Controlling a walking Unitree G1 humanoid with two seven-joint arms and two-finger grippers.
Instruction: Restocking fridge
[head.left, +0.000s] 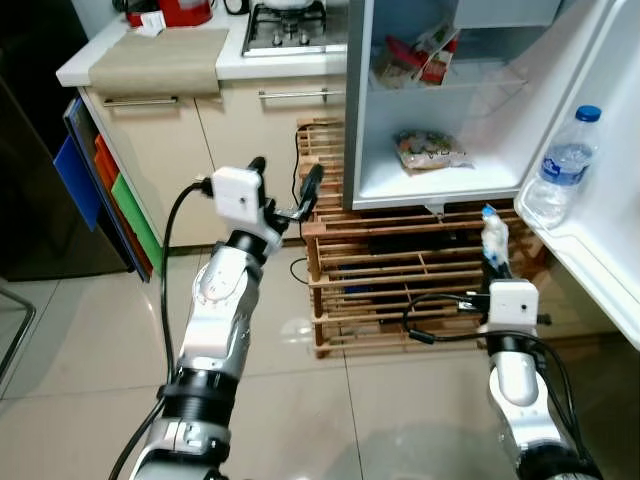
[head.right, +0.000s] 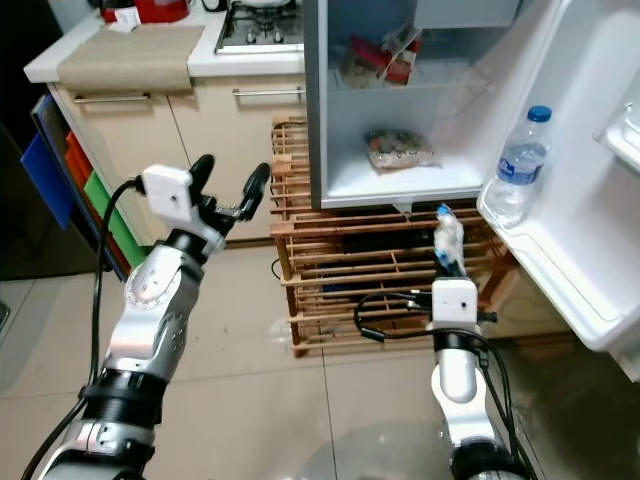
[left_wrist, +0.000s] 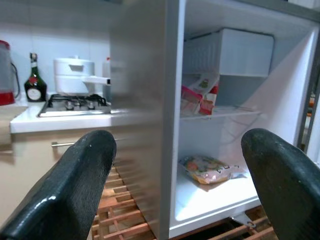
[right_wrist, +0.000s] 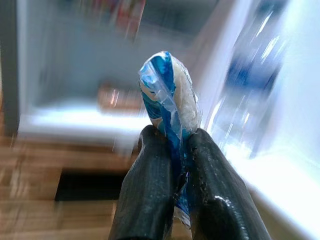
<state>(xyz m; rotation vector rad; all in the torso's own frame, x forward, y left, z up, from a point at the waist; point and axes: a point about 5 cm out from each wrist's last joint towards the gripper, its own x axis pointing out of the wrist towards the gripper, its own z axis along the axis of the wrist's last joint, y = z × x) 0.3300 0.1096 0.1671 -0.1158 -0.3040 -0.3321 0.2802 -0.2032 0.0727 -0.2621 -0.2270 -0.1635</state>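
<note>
**Two grippers raised before the open fridge**

Two arms are up in my head views. Landmark: the open fridge (head.left: 440, 180), standing on a wooden slatted rack (head.left: 400, 270).

1. Right arm: forearm reaching forward, below the fridge's lower front edge. The right gripper (head.left: 493, 252) points forward, its fingers (right_wrist: 150, 190) pinched together on a blue-and-white plastic packet (right_wrist: 170, 100). The packet sticks out forward beyond the fingertips, just under the fridge's bottom shelf lip and near the door.

2. Left arm: elbow bent, forearm angled up toward the fridge's left wall. The left gripper (head.left: 285, 185) is spread wide, holding nothing; I see both fingertips (left_wrist: 75, 185) well apart in the wrist view.

3. Fridge contents: a food bag (head.left: 430, 150) lies on the bottom shelf; cartons (head.left: 415, 60) sit on the shelf above. A water bottle (head.left: 565, 165) stands upright in the door shelf (head.left: 590, 250).
</note>
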